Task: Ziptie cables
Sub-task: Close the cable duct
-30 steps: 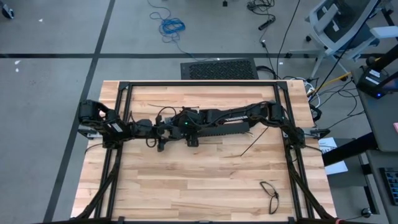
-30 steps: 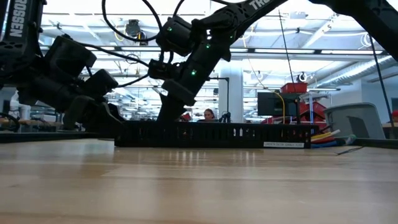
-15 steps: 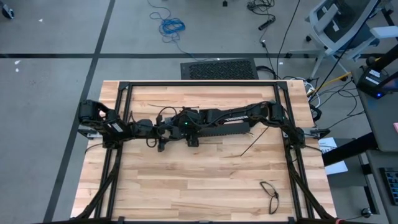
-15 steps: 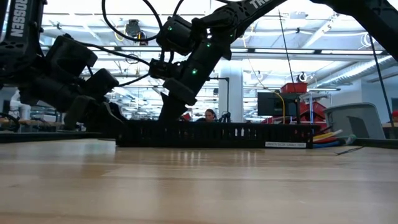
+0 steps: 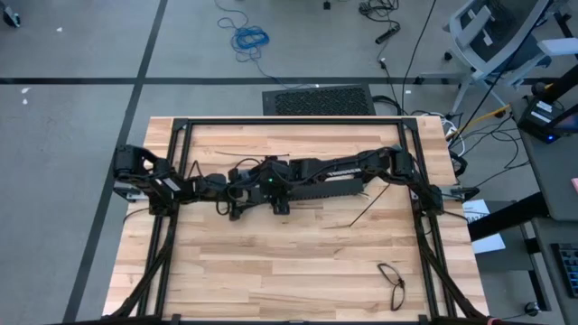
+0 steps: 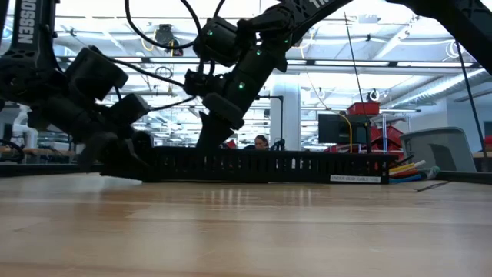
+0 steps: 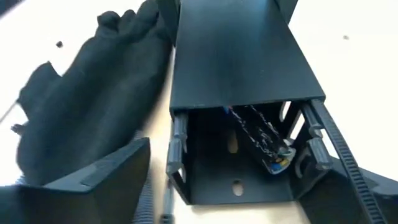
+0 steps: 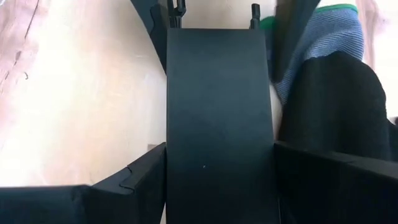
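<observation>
The cables [image 7: 264, 137] show up inside the open end of the long black slotted bar [image 5: 330, 188], a thin twisted bundle with blue and white in it, tucked down in the channel. At table height, more coloured ends, yellow, red and green among them, poke out at the bar's right end. The bar lies across the middle of the wooden table [image 5: 271, 271], slightly above centre in the overhead frame, and both arms meet over its left half. The left gripper [image 7: 236, 168] faces straight into that open end, its fingers spread to either side of the channel with a clear gap on one side, gripping nothing. The right gripper [image 8: 221, 155] straddles the bar from above, one finger against each wall, clamped on it. A dark glove [image 7: 93, 99] lies crumpled on the wood just beside the bar. Away from the action, a pair of black glasses [image 5: 391, 280] sits at the lower right of the table. A thin straight black strip lies right of centre, just below the bar.
</observation>
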You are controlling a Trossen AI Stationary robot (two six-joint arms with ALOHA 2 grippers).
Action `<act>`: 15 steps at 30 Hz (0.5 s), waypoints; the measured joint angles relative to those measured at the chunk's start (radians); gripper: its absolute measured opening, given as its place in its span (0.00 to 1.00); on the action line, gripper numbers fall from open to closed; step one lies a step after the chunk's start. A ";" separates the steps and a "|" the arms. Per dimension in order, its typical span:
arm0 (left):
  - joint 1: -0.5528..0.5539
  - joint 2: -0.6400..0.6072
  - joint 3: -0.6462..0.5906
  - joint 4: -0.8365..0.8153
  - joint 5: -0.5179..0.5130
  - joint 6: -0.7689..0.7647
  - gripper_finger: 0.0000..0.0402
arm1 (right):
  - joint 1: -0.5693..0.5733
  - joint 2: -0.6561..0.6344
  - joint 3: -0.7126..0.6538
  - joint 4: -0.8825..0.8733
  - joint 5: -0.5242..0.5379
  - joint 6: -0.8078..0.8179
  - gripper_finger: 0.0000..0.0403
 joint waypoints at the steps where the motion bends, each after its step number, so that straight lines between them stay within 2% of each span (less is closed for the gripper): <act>1: 0.000 0.000 0.000 0.003 -0.018 0.020 0.90 | 0.000 0.000 0.000 -0.002 0.000 0.000 0.60; 5: 0.000 0.001 0.000 0.031 -0.125 0.084 0.98 | -0.003 -0.001 0.001 -0.016 0.022 0.003 0.60; 8: 0.000 -0.012 -0.001 0.045 -0.195 0.089 0.98 | -0.006 -0.002 0.002 -0.026 0.042 0.006 0.60; 15: -0.027 -0.151 -0.003 -0.104 -0.207 0.086 0.98 | -0.011 -0.005 0.003 -0.047 0.053 0.002 0.60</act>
